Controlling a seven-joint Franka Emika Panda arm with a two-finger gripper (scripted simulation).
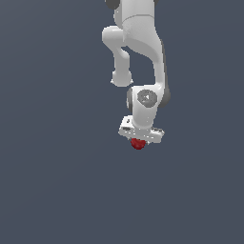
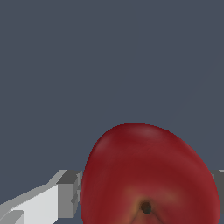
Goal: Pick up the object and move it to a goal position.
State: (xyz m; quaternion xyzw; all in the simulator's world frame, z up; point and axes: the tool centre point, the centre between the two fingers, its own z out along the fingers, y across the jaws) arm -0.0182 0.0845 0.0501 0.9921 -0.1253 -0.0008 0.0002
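Red apple tucked under the white gripper, over bare grey floor.

Biggest in sight, the white arm, reaching down from the exterior view's upper edge to the gripper; directly below the gripper, and far narrower than it, the dark red apple, half hidden by the gripper body. Close up in the wrist view, the apple filling the space ahead of the gripper, with one pale finger right against its flank and a sliver of the other at the far side. Likely clamped on the apple, though contact not plainly shown. Main risk: slipping out during the carry, because of a round, slightly lumpy surface and a narrow grip. Also unclear from here: lifted off the floor or resting on it, and no goal marker visible anywhere near the gripper.
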